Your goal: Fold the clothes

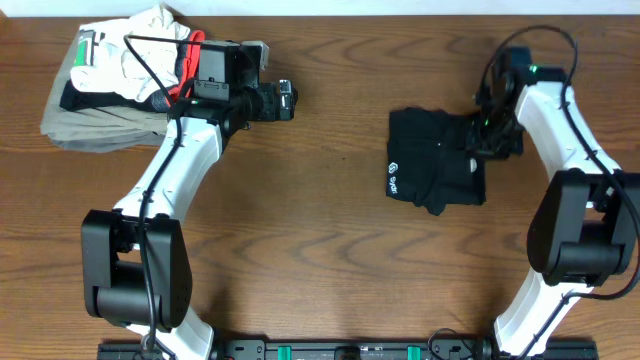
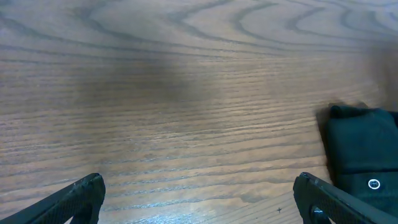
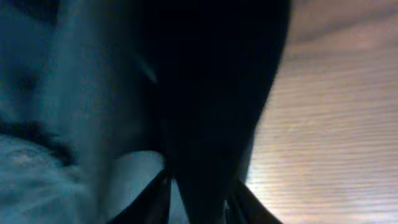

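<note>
The black top [image 1: 435, 170] lies folded into a small bundle on the wooden table, right of centre, with a white logo on its left part. My right gripper [image 1: 490, 135] is at the bundle's upper right edge. In the right wrist view its fingers [image 3: 202, 196] are opening at dark fabric [image 3: 205, 93] that fills the middle of the frame. My left gripper [image 1: 285, 100] is open and empty over bare wood, left of the top. In the left wrist view its fingers [image 2: 199, 199] are spread wide, and the top [image 2: 364, 149] shows at the right edge.
A stack of khaki, white and red-trimmed folded garments [image 1: 110, 75] sits at the back left corner, partly under my left arm. The wooden table [image 1: 320, 250] stretches bare across the front and middle.
</note>
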{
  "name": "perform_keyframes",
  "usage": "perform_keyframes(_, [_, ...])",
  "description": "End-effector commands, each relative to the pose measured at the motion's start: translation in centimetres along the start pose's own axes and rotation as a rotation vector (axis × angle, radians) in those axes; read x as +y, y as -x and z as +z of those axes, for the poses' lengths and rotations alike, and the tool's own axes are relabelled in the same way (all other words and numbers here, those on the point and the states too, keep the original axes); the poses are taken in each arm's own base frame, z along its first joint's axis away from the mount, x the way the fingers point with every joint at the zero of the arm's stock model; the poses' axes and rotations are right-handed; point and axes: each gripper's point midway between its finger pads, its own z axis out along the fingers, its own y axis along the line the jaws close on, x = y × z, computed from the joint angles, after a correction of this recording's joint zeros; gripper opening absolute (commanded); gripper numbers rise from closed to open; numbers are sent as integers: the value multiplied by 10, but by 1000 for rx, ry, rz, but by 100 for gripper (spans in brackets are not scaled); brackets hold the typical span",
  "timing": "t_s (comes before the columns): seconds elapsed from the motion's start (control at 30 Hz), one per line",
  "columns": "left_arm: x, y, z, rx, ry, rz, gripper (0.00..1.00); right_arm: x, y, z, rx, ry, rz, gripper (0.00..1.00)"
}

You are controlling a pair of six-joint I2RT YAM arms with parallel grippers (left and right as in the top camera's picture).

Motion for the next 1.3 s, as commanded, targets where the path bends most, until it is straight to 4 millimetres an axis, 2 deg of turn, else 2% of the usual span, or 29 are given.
perform_keyframes(0.0, [1, 5, -4, -16, 11, 9, 98, -15, -9, 13, 6, 7, 99, 34])
perform_keyframes(0.07, [1, 5, -4, -16, 11, 9, 98, -25, -11, 19, 5, 13, 140, 40])
perform_keyframes(0.2, [1, 6, -4, -16, 11, 9, 98, -33, -9, 17, 0, 51, 160, 41])
perform_keyframes(0.37, [1, 5, -4, -16, 11, 10, 98, -29, -1, 8, -18, 98, 126, 40])
perform_keyframes(0.47, [1, 5, -4, -16, 11, 23, 98, -19, 3, 0, -26, 152, 67, 40])
perform_keyframes(0.57, [1, 5, -4, -15, 11, 28, 98, -13, 5, -3, -38, 188, 7, 49])
perform_keyframes(0.63, [1, 5, -4, -16, 11, 28, 98, -11, 5, -4, -42, 202, -36, 59])
perform_keyframes(0.73, [1, 5, -4, -16, 10, 43, 98, -14, 5, -10, -40, 200, -42, 61])
perform_keyframes(0.8, [-1, 5, -4, -15, 7, 57, 98, -19, 10, -21, -53, 202, -29, 60])
perform_keyframes(0.87, [-6, 6, -5, -18, -1, 71, 98, -23, 17, -41, -80, 219, -14, 60])
perform_keyframes(0.93, [-15, 7, -7, -24, -13, 86, 98, -29, 21, -61, -105, 222, 6, 69])
perform_keyframes(1.03, [-37, 8, -10, -17, -40, 116, 98, -41, 24, -93, -131, 220, 47, 94])
perform_keyframes(1.1, [-59, 7, -11, -3, -63, 146, 98, -48, 27, -107, -149, 219, 82, 99])
perform_keyframes(1.2, [-80, 4, -10, 1, -32, 194, 98, -55, 29, -110, -163, 220, 98, 97])
perform_keyframes(1.23, [-85, 3, -8, 1, -19, 206, 98, -55, 29, -107, -158, 222, 105, 84])
perform_keyframes(1.27, [-89, 1, -7, 0, 0, 204, 98, -54, 29, -104, -155, 229, 110, 64])
